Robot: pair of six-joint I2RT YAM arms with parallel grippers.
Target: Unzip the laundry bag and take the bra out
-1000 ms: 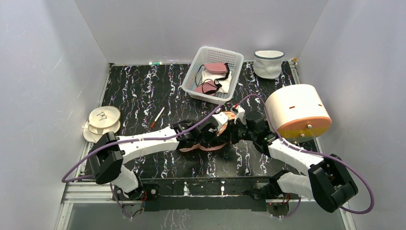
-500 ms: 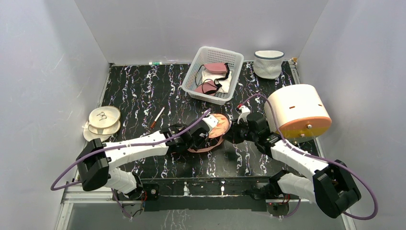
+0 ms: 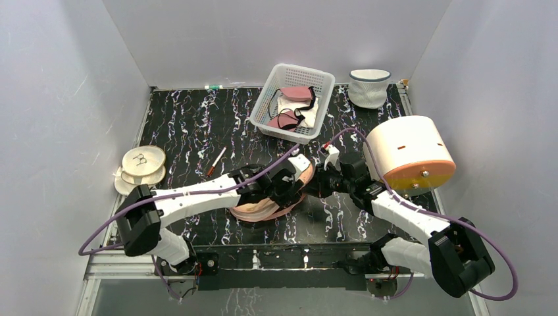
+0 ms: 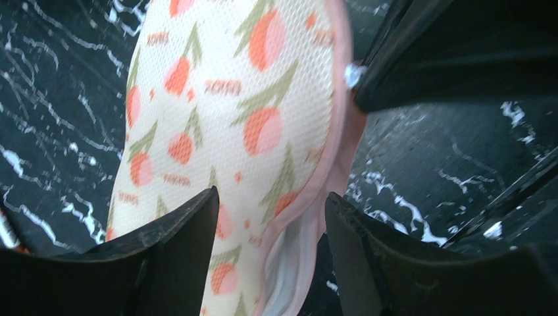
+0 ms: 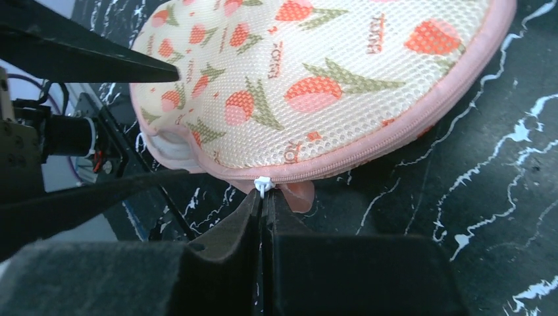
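Observation:
The laundry bag (image 3: 260, 209), peach-pink with red-green tulip prints, lies on the dark marbled table between my two arms. My left gripper (image 4: 270, 220) is open, with its fingers (image 4: 174, 247) straddling the bag's (image 4: 230, 99) unzipped edge without gripping it. In that gap a strip of white bra (image 4: 299, 270) fabric shows. My right gripper (image 5: 263, 197) is shut on the small white zip pull (image 5: 262, 184) at the salmon trim of the bag (image 5: 316, 72). From above, the left gripper (image 3: 289, 184) and right gripper (image 3: 318, 186) meet at the bag's right end.
A white basket (image 3: 316, 79) at the back holds a pink bra with black straps (image 3: 289, 118). A white mesh tub (image 3: 368, 87) stands back right, with a large cream drum (image 3: 408, 155) beside my right arm. A cream disc case (image 3: 139, 168) and a pen (image 3: 216, 162) lie at the left.
My left gripper has opened and let go of the bag's edge. The bag has dropped from tilted up to lying flatter, a little left. The right gripper stays shut on the zip pull.

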